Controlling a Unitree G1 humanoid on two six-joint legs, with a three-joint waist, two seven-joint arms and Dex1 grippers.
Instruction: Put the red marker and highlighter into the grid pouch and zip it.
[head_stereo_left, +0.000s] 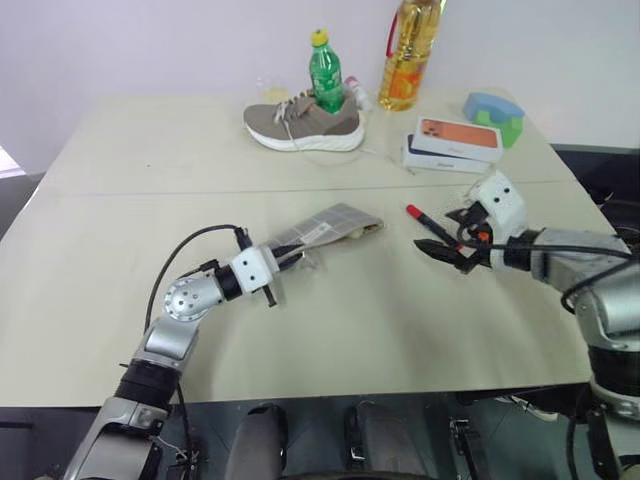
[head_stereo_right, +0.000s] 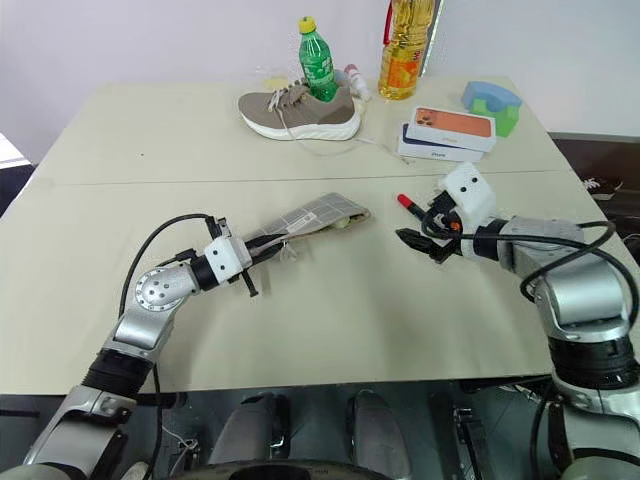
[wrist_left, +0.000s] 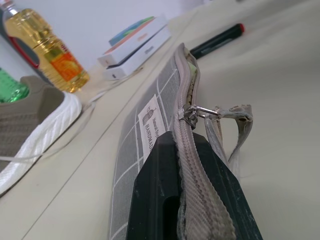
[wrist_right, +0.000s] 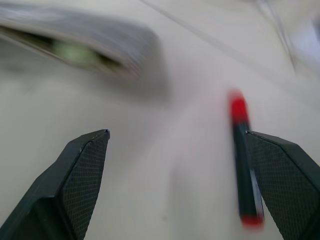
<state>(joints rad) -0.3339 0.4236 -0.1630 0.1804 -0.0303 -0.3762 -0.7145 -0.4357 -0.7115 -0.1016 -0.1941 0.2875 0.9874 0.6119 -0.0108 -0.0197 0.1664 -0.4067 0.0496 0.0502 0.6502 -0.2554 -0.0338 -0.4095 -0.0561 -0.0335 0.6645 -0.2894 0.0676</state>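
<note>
Holding: left fingers (wrist_left: 185, 200) pinched shut on grid pouch (head_stereo_left: 325, 228)
Reaching: right fingers (wrist_right: 175, 185) wide open, empty
Waiting: red marker (wrist_right: 243, 165) just inside one finger
Inside: highlighter (wrist_right: 70, 51)
Left: marker, zip

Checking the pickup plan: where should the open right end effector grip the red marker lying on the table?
Grip the red marker mid-barrel, from above, fingers straddling its width. It lies flat, apart from the grid pouch, its slim barrel beside the right end effector.

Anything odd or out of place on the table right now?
One thing: a green plastic bottle stands inside the grey-brown sneaker at the far edge, an odd spot for it. Otherwise the grey grid pouch is lifted at one end, clamped in the left gripper, mouth gaping; the red marker lies flat by the open right gripper.
</note>
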